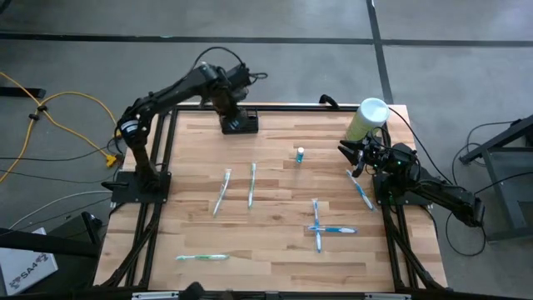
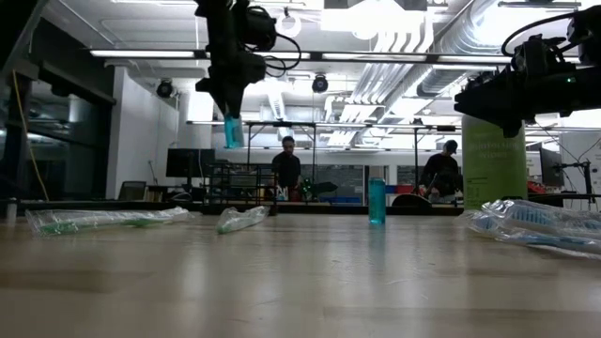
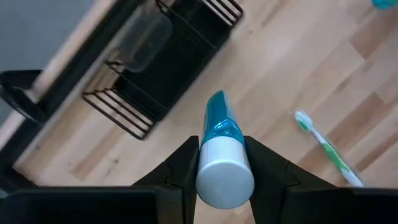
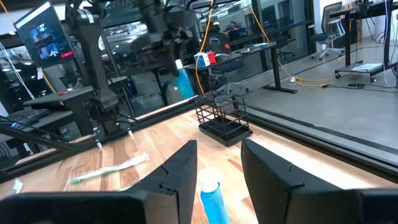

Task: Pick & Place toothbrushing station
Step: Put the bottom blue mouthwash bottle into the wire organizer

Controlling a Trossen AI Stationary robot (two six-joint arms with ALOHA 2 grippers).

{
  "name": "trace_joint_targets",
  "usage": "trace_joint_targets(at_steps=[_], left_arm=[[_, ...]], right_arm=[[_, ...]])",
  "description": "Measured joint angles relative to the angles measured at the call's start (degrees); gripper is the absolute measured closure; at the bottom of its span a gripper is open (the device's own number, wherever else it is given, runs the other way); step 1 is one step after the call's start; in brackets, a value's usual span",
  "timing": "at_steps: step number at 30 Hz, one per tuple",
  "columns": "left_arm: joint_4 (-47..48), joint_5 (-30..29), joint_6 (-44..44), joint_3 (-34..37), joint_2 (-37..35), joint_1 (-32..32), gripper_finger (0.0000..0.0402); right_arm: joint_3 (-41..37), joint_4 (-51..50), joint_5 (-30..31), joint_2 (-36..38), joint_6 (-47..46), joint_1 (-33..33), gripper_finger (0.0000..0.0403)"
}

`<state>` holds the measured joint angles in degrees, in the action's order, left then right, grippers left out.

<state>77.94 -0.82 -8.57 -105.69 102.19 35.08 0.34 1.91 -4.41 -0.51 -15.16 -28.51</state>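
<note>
The left gripper [image 3: 222, 163], clenched on a blue tube [image 3: 221, 155], hangs over the black caddy [image 1: 240, 123] at the table's far edge, while the right gripper [image 4: 219, 163] waits released by the green cylinder [image 1: 366, 119].

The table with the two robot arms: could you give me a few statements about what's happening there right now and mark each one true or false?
1. The left gripper is holding a blue tube with a white cap. True.
2. That tube already sits inside the black slotted holder. False: it is held in the air near the holder, not in it.
3. The right gripper is gripping a toothbrush. False: nothing sits between its open fingers, and a second small blue tube stands on the table beyond them.
4. A pale green cylinder with a white lid stands by the right arm. True.
5. Several wrapped toothbrushes lie on the wooden table. True.
</note>
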Motion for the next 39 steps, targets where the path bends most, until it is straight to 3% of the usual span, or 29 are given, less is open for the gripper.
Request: trace_joint_targets(at_steps=[13, 31, 39], left_arm=[[-1.88, -2.42, 5.34, -1.98, 2.69, 5.54, 0.0305], [-4.38, -4.22, 7.30, -1.95, 4.69, 4.17, 0.0305], [-2.88, -5.62, 3.06, -1.92, 6.55, 3.22, 0.0305]], right_arm=[[0.00, 0.00, -0.02, 0.00, 0.00, 0.02, 0.0286], [-0.02, 0.00, -0.02, 0.00, 0.00, 0.01, 0.0286], [0.00, 0.00, -0.04, 0.00, 0.00, 0.02, 0.0286]])
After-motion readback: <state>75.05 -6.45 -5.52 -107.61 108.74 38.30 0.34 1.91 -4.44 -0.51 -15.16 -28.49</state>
